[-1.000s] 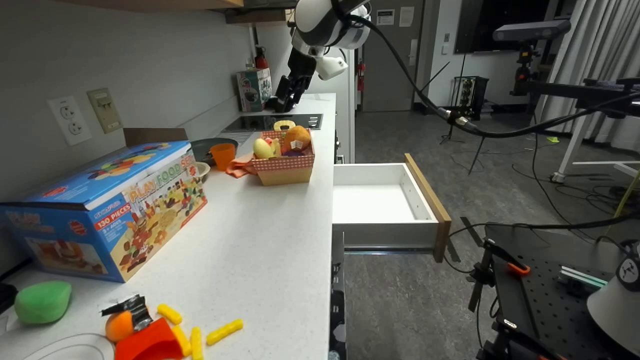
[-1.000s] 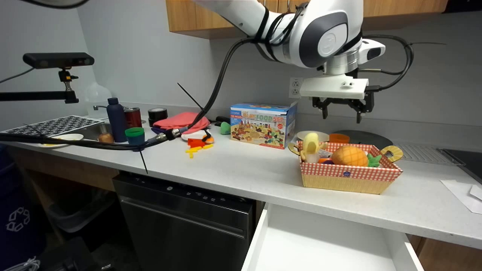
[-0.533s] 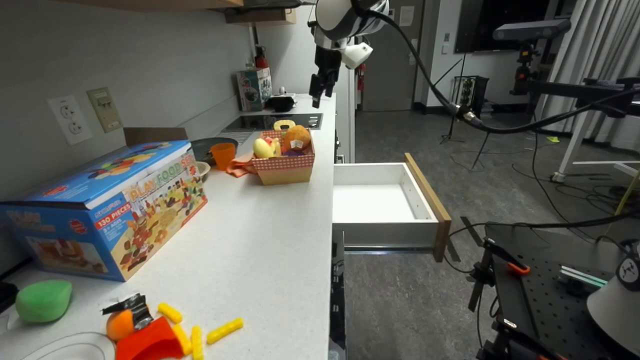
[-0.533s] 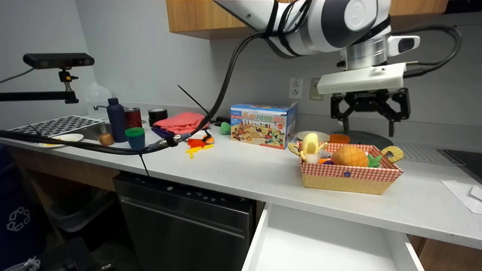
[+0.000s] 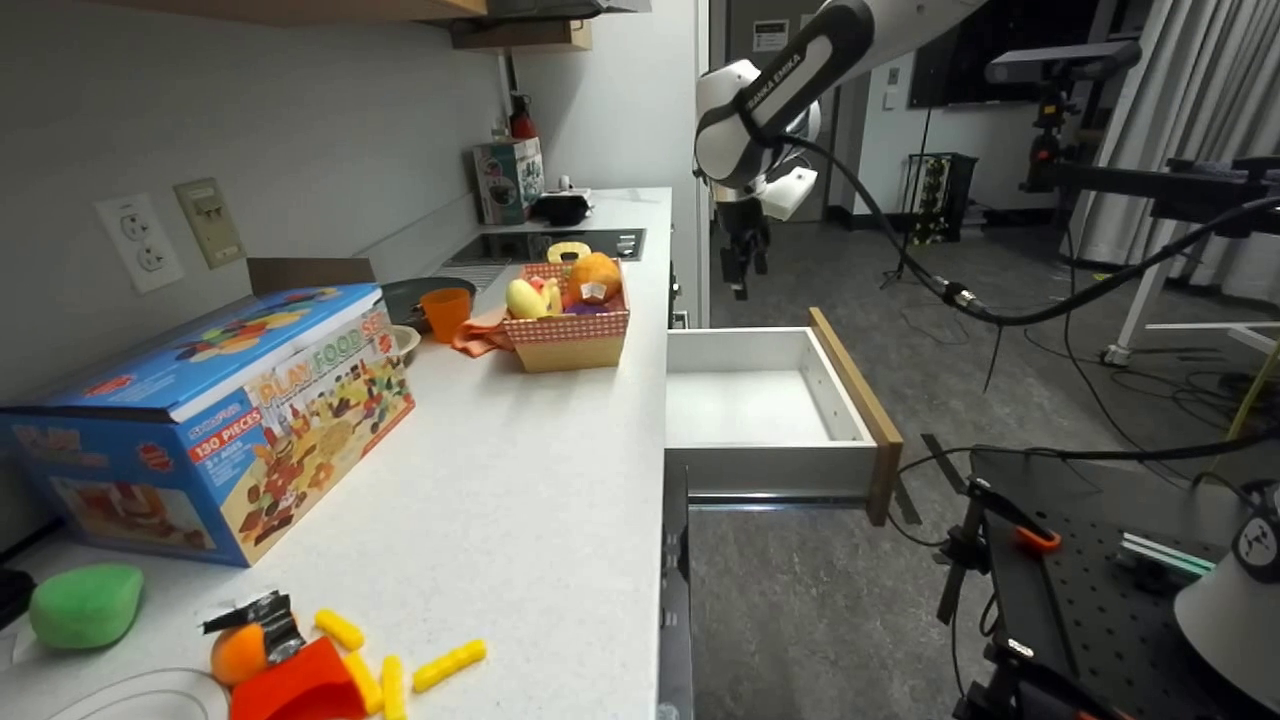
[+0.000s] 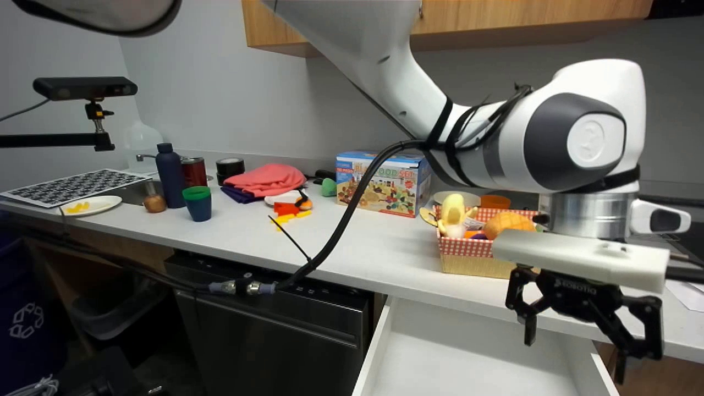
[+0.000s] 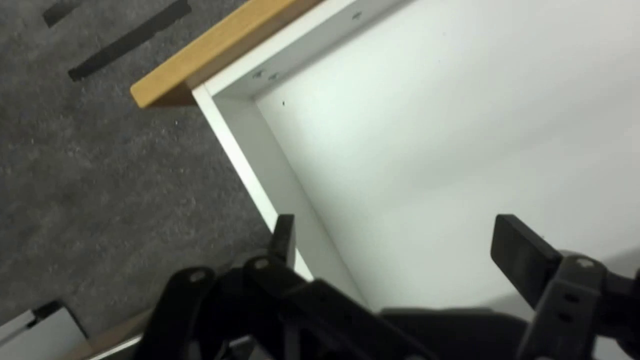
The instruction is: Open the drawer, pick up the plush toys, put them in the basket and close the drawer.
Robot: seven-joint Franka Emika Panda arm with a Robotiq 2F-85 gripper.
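With the orange toy (image 6: pixel 507 224) and yellow toy (image 6: pixel 454 212) in the basket (image 6: pixel 473 265), at twelve o'clock from the pulled-out drawer (image 6: pixel 462 357) in an exterior view, we think it's closing time, so our gripper (image 6: pixel 575 358), spread and empty, should push the wooden front (image 5: pixel 854 375) from outside.

The long, flat white countertop (image 5: pixel 530 480) was bright to its front edge. Under the brown wooden wall cupboard (image 6: pixel 522 14), the smooth grey wall (image 6: pixel 484 71) was in shade. In the wrist view, soft shadows crossed the wide, shallow white drawer (image 7: pixel 400 150), and the black two-fingered gripper (image 7: pixel 392 235) looked fuzzy.
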